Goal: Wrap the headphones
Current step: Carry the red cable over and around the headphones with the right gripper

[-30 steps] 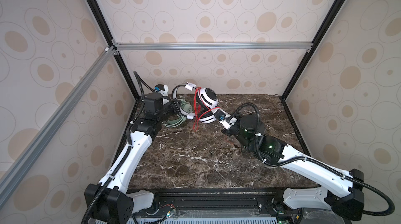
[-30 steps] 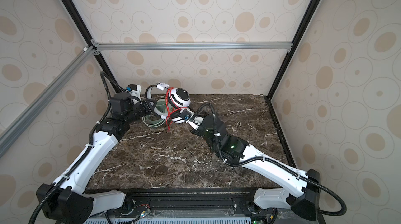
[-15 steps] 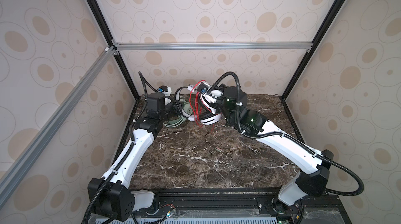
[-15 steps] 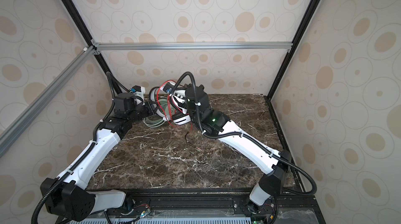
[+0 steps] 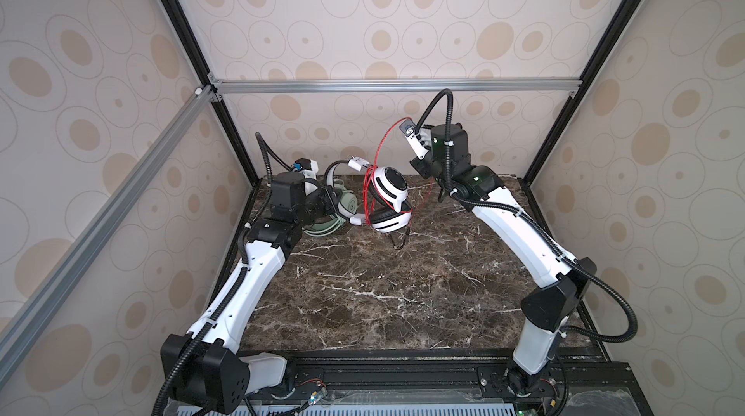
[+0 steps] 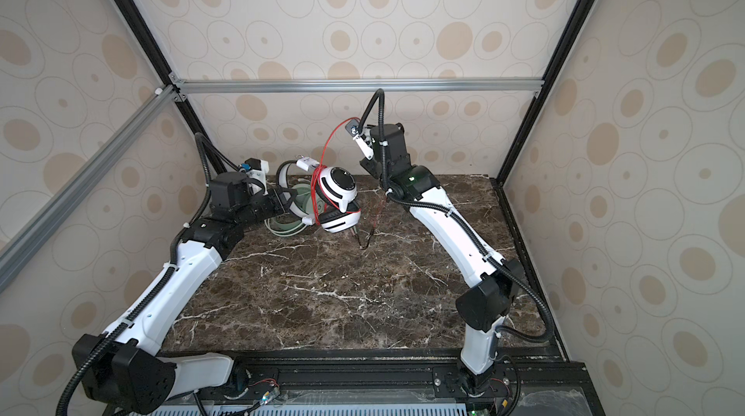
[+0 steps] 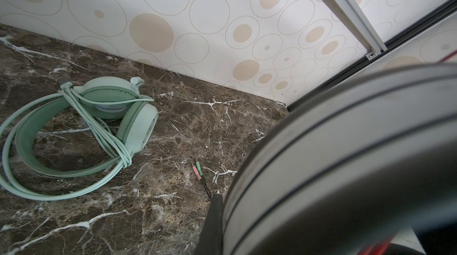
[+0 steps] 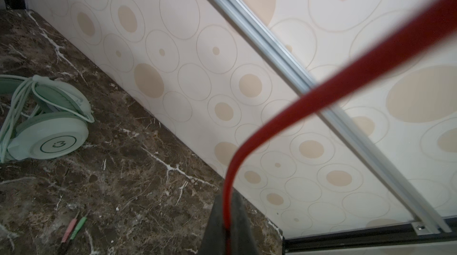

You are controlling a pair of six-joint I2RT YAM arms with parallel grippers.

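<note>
White-and-black headset (image 5: pixel 389 188): upright at the back of the table (image 5: pixel 383 293), headband (image 7: pixel 346 130) clamped in my left gripper (image 5: pixel 328 202); my right gripper (image 5: pixel 408 129), pinching its red cable (image 8: pixel 228 192), has swung to above and behind the headset, likely starting another wrap.

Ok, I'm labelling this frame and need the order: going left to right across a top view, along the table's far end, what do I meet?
Left arm → mint headset → white headset → right arm.
</note>
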